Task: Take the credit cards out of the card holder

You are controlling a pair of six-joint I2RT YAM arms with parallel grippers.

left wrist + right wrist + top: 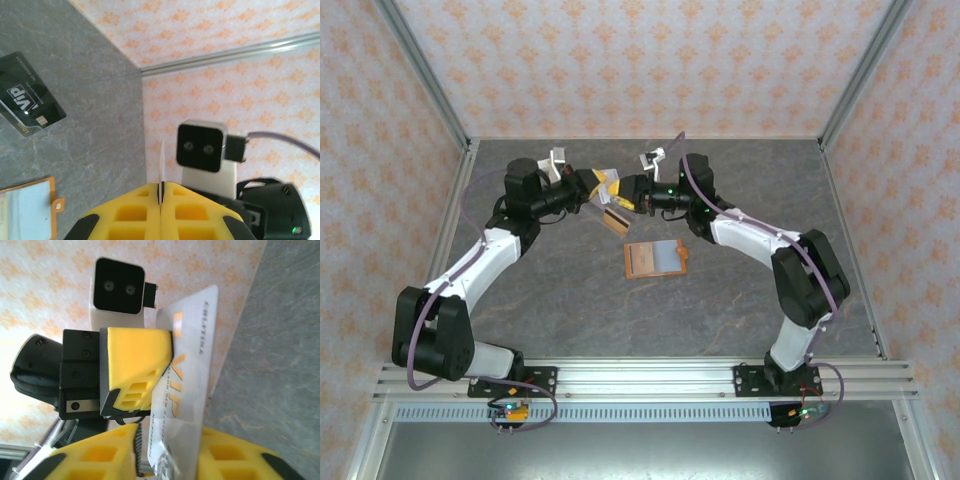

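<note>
A pale card (192,355) is held in the air above the far middle of the table (570,300). The left gripper (161,187) has its yellow fingers pressed together on one edge of it. The card's other end stands between the spread fingers of the right gripper (167,460); whether they touch it cannot be told. A black card (30,102) lies flat on the table below the grippers. The orange holder (655,259) lies open and flat nearer the arm bases, apart from that card, with open table along all its edges. Both grippers are well away from the patterned walls (640,60).
</note>
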